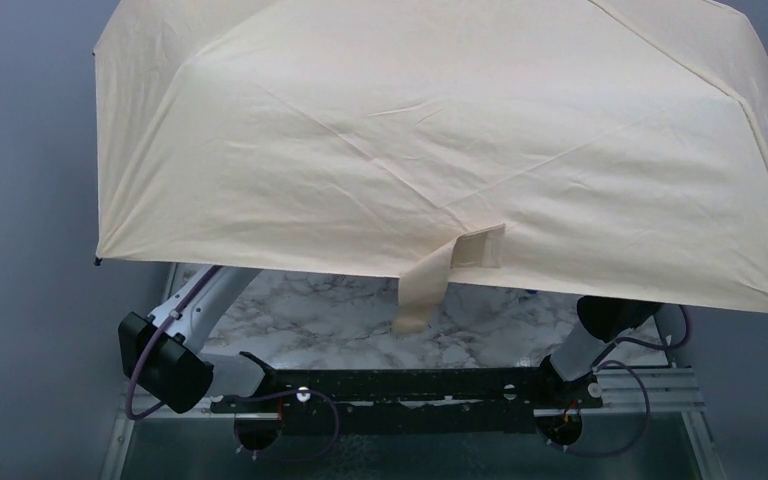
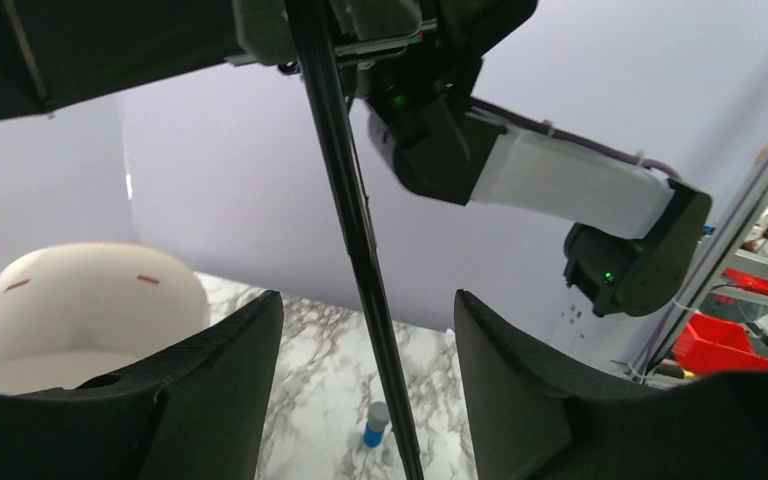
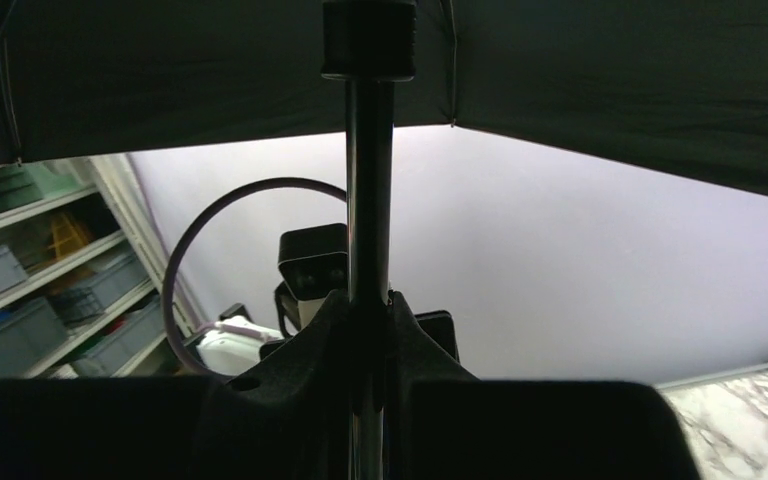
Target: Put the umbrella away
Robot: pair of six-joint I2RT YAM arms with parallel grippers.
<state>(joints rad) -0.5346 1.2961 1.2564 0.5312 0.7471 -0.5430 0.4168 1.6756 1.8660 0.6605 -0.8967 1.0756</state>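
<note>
Now umbrella wide open above marble table; right gripper pinching its black shaft; left gripper spread, holding nothing. Risk: only one pinch, big top may tip or slip.

Left arm: white shell link, chunky black joint block at the elbow
Right arm: same white casing between black housings, a green light glowing on the joint
Cables: thin purple, looping off both arms
Base rail: black bar, dotted with small screws
Left fingers: broad, matte black, curved inside
Right fingers: matte black too
</note>
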